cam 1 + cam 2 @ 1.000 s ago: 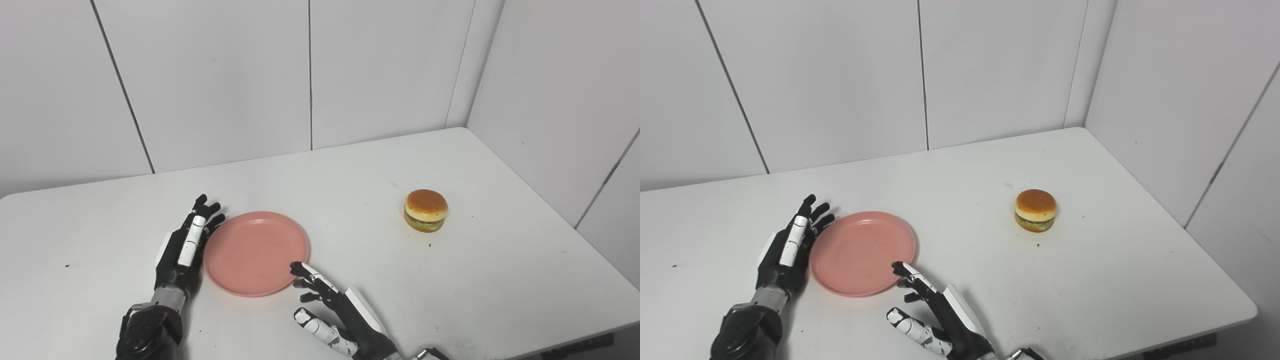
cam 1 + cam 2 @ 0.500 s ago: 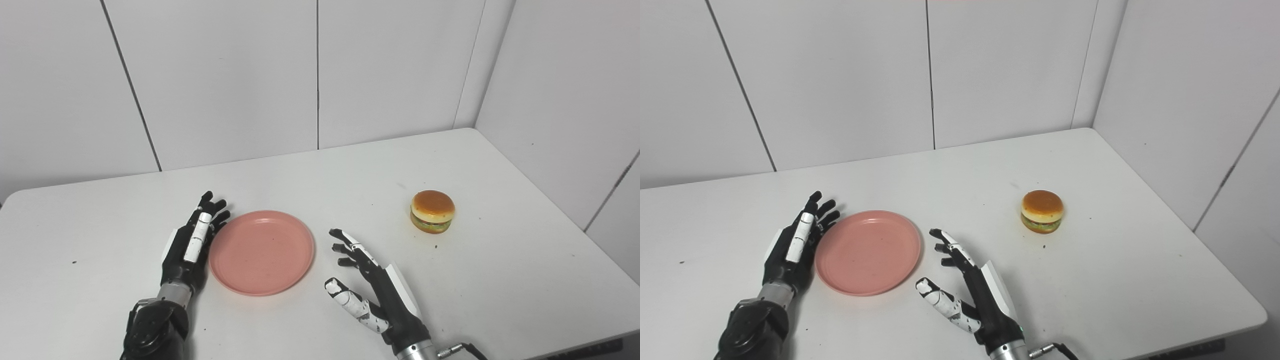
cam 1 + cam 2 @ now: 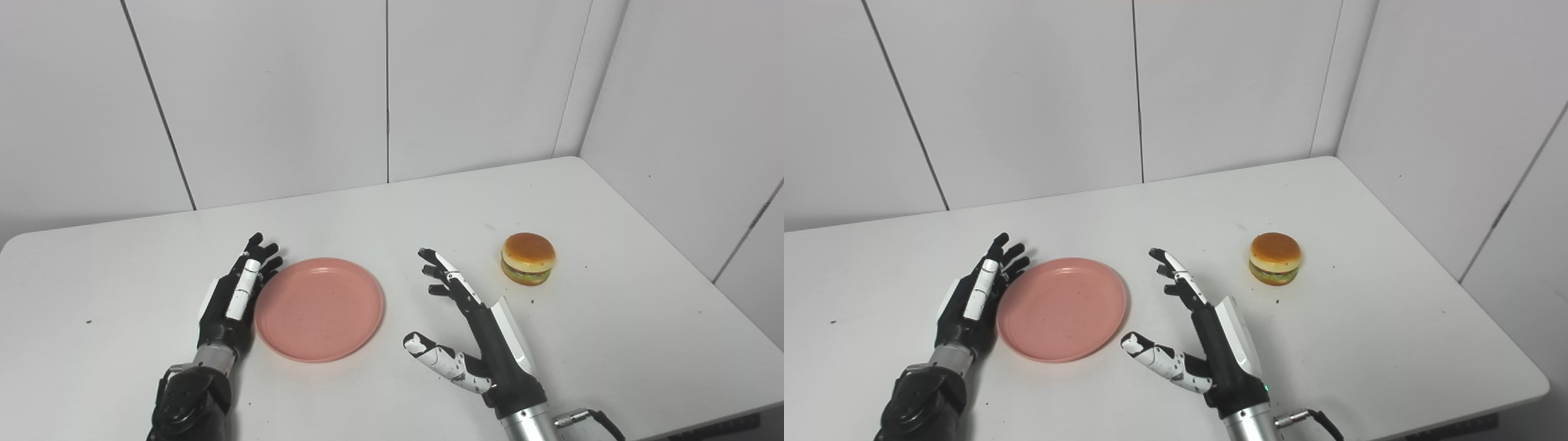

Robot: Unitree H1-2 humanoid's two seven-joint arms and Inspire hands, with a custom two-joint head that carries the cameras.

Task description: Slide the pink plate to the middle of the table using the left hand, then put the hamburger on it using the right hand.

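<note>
The pink plate [image 3: 319, 308] lay flat on the white table [image 3: 392, 208], left of centre and nearer the front edge than the back wall, with nothing on it. The left hand [image 3: 236, 297] rested edge-on at the plate's left rim, fingers straight and together, touching or just beside the rim, gripping nothing. The hamburger [image 3: 528, 258] stood upright toward the right edge, about midway between front and back, well apart from the plate. Between the two, the right hand [image 3: 474, 334] hung open above the table, fingers extended toward the back edge, thumb splayed out to the left, holding nothing, its fingertips near the hamburger but short of it. The plate looked only roughly centred, so the slide may have been incomplete; a further shove from a flat hand with no grip could spin the plate or send it past the middle toward the right hand. The bigger risk lay with the hamburger: it was rounded and looked smooth, so fingers arriving from the side could knock it rolling toward the right edge, and a loose or off-centre grasp could let it slip on the way across. A low carry might also clip the plate's raised rim and shift it.
</note>
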